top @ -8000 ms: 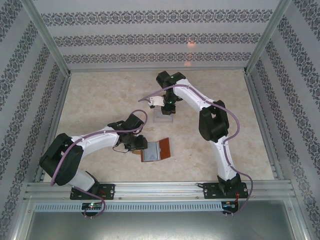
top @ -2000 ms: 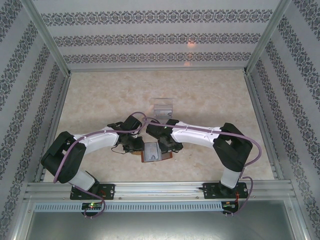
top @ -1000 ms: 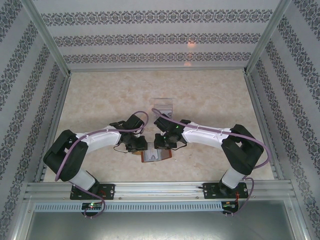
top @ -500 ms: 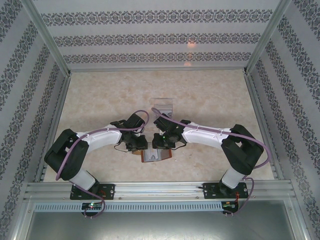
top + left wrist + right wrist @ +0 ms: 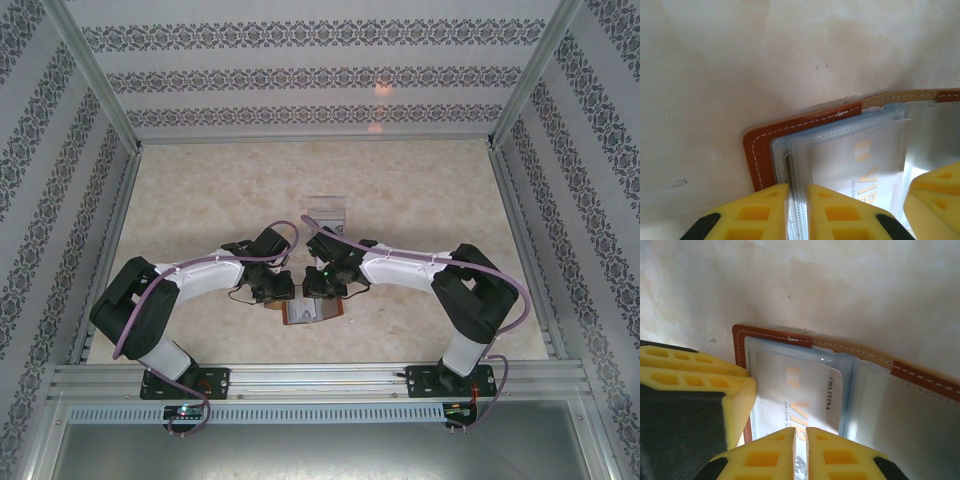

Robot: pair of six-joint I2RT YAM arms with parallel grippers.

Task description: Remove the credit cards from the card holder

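While the left gripper [image 5: 798,212] is clamping the card holder [image 5: 758,156] near its corner, the right gripper [image 5: 801,452] is pinching the top credit card [image 5: 807,390]. That card is extending straight ahead from the pinch, probably calling for a backward pull.

We're looking down on a pale, marbled bench [image 5: 200,190], boxed in by walls [image 5: 300,60] papered in grey ornamental bands. A small clear plastic box [image 5: 327,208] stands on the bench near the middle, well apart from the back wall. A bright glare spot [image 5: 380,88] sits on that wall. Along the near edge runs an aluminium rail [image 5: 320,378], with a perforated strip [image 5: 300,412] just below it.
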